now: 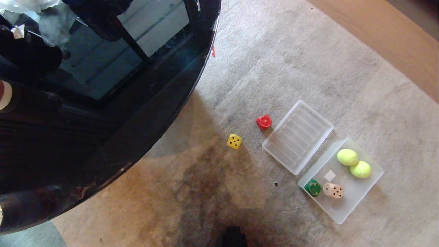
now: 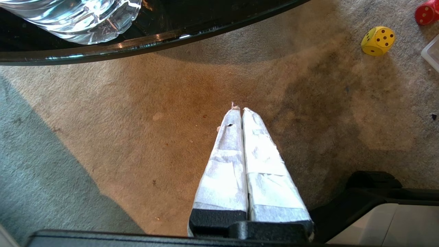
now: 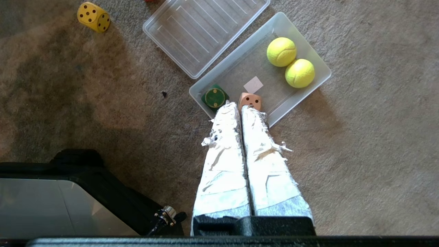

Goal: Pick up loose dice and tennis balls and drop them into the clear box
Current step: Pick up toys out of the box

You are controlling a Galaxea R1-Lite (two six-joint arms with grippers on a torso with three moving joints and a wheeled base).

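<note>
2 loose dice: yellow die [image 2: 377, 40] lies upper right of the left gripper [image 2: 240, 110], nearer arm; both grippers pressed together.

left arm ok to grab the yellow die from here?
Probably yes. The yellow die sits alone on bare carpet, clear of the black table's edge and apart from the red die. The left gripper is shut and would have to open.

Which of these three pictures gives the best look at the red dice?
The head view: the red dice sits whole on the carpet beside the clear lid. The left wrist view catches it only partly, cut off at the corner. In the right wrist view just a red sliver shows at the top edge.
</note>
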